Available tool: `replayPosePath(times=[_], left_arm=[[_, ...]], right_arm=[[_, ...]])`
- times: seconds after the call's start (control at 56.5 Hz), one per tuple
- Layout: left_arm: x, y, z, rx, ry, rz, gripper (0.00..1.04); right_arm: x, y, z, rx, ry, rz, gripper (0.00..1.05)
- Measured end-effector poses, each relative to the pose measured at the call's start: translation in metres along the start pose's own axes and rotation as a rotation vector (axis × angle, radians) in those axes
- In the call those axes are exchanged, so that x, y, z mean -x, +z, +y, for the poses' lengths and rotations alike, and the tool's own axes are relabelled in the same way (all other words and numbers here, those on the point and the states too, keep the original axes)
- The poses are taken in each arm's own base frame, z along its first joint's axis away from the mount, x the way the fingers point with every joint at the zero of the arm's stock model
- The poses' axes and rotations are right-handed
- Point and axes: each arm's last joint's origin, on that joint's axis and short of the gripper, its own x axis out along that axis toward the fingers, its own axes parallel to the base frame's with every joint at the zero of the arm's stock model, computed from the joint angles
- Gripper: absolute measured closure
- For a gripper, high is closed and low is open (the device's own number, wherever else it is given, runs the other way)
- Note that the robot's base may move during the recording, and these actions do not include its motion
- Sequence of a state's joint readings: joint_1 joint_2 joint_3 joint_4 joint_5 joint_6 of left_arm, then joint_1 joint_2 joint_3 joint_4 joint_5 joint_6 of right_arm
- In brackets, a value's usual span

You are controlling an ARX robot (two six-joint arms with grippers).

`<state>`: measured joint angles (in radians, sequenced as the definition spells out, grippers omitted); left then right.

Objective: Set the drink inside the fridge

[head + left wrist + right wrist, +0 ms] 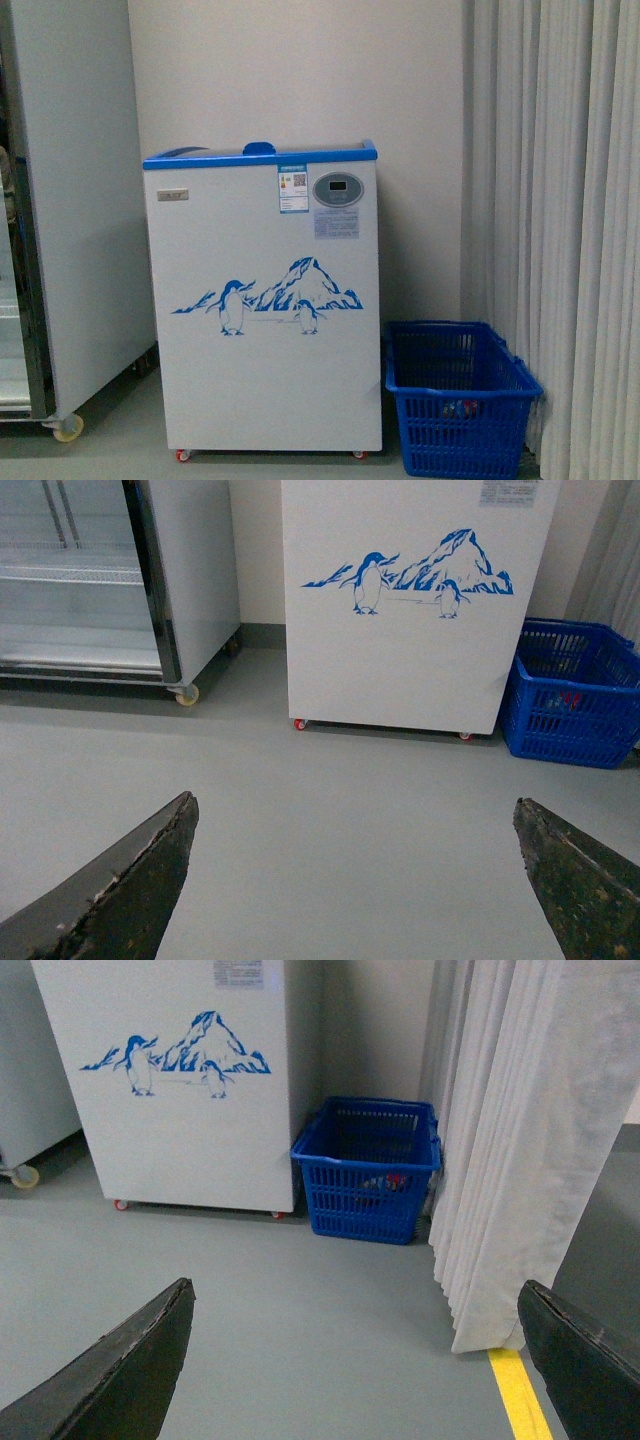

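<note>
The grey cabinet (70,200) filled the left of my front view, standing on casters, with the white curtain (560,200) hanging down the right side. Between them the fridge (265,350) stood against the wall, white with a blue top rim and a penguin-and-mountain print on its front; from that low angle I could not tell how its lid sat. Just beside the fridge, on its right, a blue basket (460,440) rested on the floor (320,770), close to the curtain.

The left gripper (352,802) hung above bare floor, well short of the fridge, its two dark fingers (140,880) spread wide with nothing between them. The right gripper (355,1286) was likewise spread wide and holding nothing, and its camera faced the basket and the curtain.

The drink (390,1182) lay inside the basket, showing only as a patch of red through the mesh; I could not make out which way it lay.
</note>
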<state>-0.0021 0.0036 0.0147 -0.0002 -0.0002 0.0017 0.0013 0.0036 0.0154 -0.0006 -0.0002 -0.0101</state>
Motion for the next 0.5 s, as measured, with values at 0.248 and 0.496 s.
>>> replayPosePath(times=[0.248,0.496], left_arm=[[0.0,0.0,0.0,0.0,0.0,0.0,0.08],[0.0,0.0,0.0,0.0,0.0,0.0,0.08]], right_arm=[[0.0,0.0,0.0,0.0,0.0,0.0,0.08],[0.0,0.0,0.0,0.0,0.0,0.0,0.08]])
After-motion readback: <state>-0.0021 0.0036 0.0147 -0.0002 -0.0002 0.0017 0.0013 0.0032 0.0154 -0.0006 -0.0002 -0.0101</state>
